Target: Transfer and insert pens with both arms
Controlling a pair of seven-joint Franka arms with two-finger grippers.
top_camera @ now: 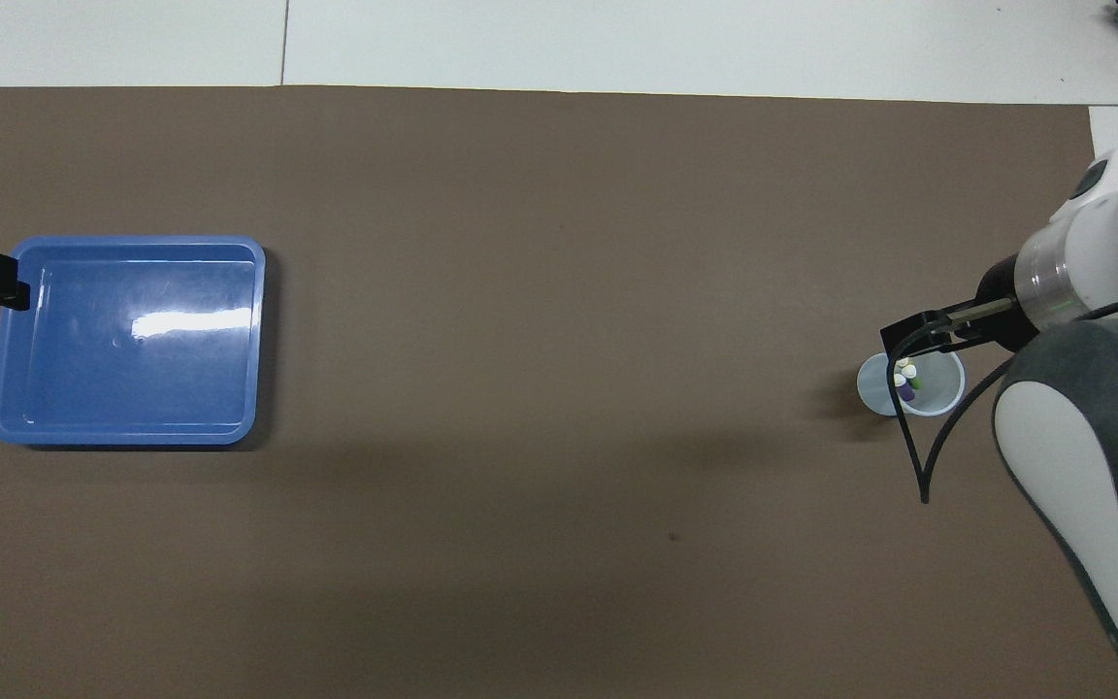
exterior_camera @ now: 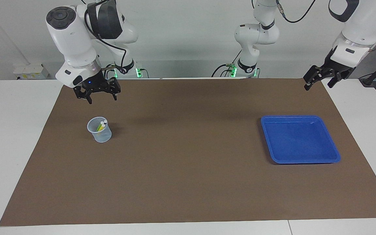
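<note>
A white tabletop point(exterior_camera: 18, 137) under a brown mat point(exterior_camera: 188, 182) fills the scene, with a pale wall at twelve o'clock in the facing view. On the mat toward the right arm's end stands a small clear cup point(exterior_camera: 100, 130), and the pens point(exterior_camera: 101, 125) stand in it, pale ends up; yellow, green and purple show from overhead. Toward the left arm's end, at about three o'clock from the cup in the facing view, lies an empty blue tray point(exterior_camera: 335, 156).

The right gripper point(exterior_camera: 97, 97) hangs over the mat at about twelve o'clock from the cup, its fingers spread and empty. The left gripper point(exterior_camera: 318, 78) hovers over the mat's corner past the tray, fingers also apart, holding nothing.

The pens look light, stiff and smooth, so likely to slip or twist in a pinch. They crowd together, and the light cup could tip. The pale upper end standing above the rim seems the best place to take hold.
</note>
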